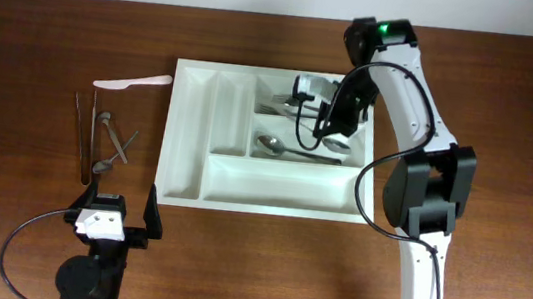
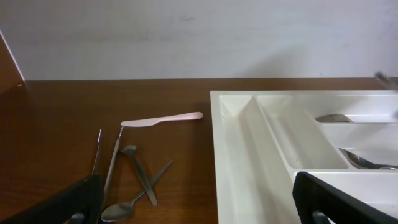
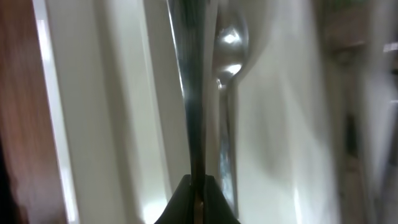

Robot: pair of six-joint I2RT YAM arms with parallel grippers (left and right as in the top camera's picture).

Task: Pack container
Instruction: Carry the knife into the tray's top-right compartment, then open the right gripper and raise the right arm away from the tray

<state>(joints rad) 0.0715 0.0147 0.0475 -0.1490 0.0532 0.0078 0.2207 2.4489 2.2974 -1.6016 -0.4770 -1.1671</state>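
The white container (image 1: 272, 186) lies mid-table, and its left part shows in the left wrist view (image 2: 249, 155). One spoon (image 1: 272, 145) lies in its middle long compartment, with more metal cutlery (image 1: 277, 100) in the top one. My right gripper (image 1: 336, 117) hangs over the tray's upper right compartments. Up close, this gripper (image 3: 198, 190) is shut on a thin metal utensil (image 3: 193, 81) seen edge-on beside the lying spoon (image 3: 229, 43). My left gripper (image 1: 121, 216) is open near the table's front left, off the tray's corner. Nothing is between its fingers (image 2: 199, 208).
Loose cutlery lies on the wood left of the tray. There is a white plastic knife (image 1: 133, 81), two thin metal sticks (image 1: 78, 133) and crossed spoons (image 1: 109, 142). They also show ahead of the left gripper: the knife (image 2: 161, 119) and the spoons (image 2: 140, 180).
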